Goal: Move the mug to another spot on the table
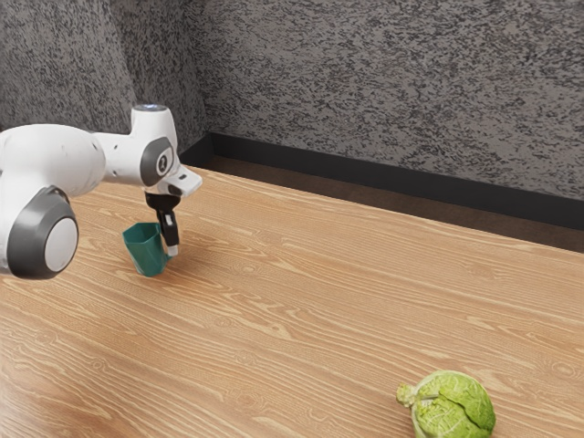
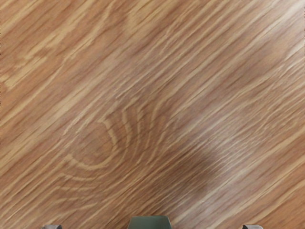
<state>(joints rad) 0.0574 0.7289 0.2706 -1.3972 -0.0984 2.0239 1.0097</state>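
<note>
Where everything else sits, table [image 1: 347,301]: a broad light-brown wooden top with a strong grain, also seen beneath the hand in the wrist view.
Wall [image 1: 383,82]: grey speckled surface with a dark skirting board, at 12 o'clock in the exterior view.
Arm [image 1: 55,187]: white Franka arm with grey joint caps, entering from 9 o'clock and bending down toward the table.
Cabbage [image 1: 447,406]: a pale green leafy head on the table at 5 o'clock, well apart from the arm.
Mug [image 1: 143,248]: small teal-green cup at 9 o'clock of the exterior view, tilted, just beside the gripper at its 9 o'clock; its green edge [image 2: 149,223] shows blurred under the hand.
Gripper [image 1: 171,248]: black, pointing down against the mug's rim; it is spread open.
</note>
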